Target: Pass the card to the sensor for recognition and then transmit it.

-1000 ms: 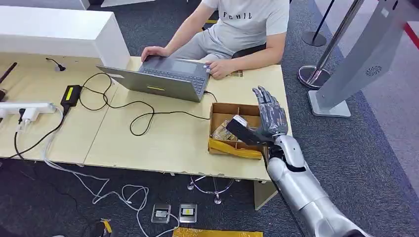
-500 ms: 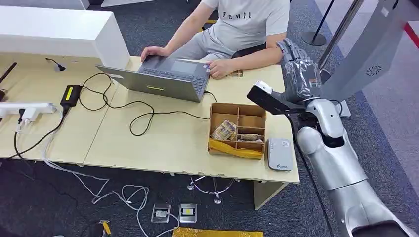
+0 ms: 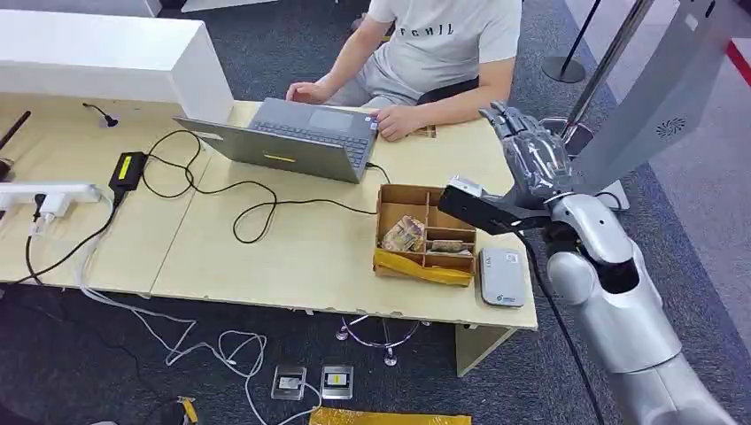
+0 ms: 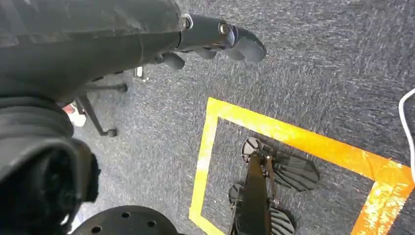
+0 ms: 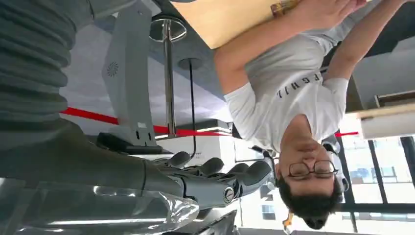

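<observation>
At the right of the head view the right robot hand point(image 3: 531, 164) is raised above the far right end of the worktop point(image 3: 292, 252), its fingers point(image 3: 505, 119) stretched up and slightly apart, palm turned away from the head camera. In the right wrist view a glossy clear sheet point(image 5: 127, 210) lies over the back of this robot hand, its fingers gently bent. That sheet is a plastic wrapping on the hand, not the card, and the hand grips nothing. The sensor point(image 3: 502, 276), a pale grey pad, lies flat at the lower right of the worktop, just beside the right wall of a brown cardboard box point(image 3: 403, 190) with compartments, below the raised hand. A person point(image 3: 443, 44) sits at the top centre, both hands at a grey laptop point(image 3: 292, 146). A tilted grey stand point(image 3: 655, 97) rises at the upper right. The left robot hand point(image 4: 215, 41) hangs over dark carpet point(image 4: 318, 73) marked with yellow tape point(image 4: 293, 139), fingers loosely extended and holding nothing.
</observation>
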